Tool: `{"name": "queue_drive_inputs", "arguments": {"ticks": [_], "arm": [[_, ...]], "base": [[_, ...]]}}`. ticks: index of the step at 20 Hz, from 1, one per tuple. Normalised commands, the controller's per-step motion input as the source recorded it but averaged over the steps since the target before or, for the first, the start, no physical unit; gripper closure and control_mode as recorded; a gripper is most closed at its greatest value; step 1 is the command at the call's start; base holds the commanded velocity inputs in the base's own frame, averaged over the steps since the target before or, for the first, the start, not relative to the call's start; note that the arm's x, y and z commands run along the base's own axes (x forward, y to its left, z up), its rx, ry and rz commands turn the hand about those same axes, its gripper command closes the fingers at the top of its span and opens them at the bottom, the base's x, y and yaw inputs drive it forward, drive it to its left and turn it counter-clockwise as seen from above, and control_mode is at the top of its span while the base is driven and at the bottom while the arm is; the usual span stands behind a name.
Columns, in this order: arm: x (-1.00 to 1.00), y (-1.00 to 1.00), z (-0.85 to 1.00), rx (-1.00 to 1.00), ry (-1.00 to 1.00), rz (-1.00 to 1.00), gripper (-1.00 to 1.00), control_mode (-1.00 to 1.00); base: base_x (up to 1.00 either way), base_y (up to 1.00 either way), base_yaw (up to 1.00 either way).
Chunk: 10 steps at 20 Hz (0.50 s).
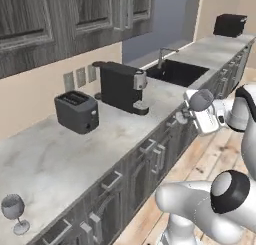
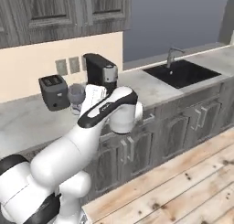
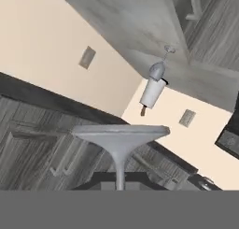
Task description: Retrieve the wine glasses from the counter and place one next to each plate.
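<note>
Clear wine glass (image 1: 201, 100) gripped in jaws above counter (image 1: 75, 154) edge; second glass (image 1: 14, 212) on counter.

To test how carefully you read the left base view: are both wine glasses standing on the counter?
No: one wine glass stands on the counter, while the other glass is held up off it in the gripper.

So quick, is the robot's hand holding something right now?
Gripper: shut on a wine glass, lifted off the counter.
</note>
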Motion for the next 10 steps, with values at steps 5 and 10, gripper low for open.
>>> {"name": "queue_drive_inputs", "arguments": {"ticks": [5, 10], "arm": [[0.0, 0.0, 0.0, 0.0, 0.0, 0.0, 1.0, 1.0], [0.0, 0.0, 0.0, 0.0, 0.0, 0.0, 1.0, 1.0]], "base": [[0.0, 0.0, -1.0], [0.0, 0.0, -1.0]]}}
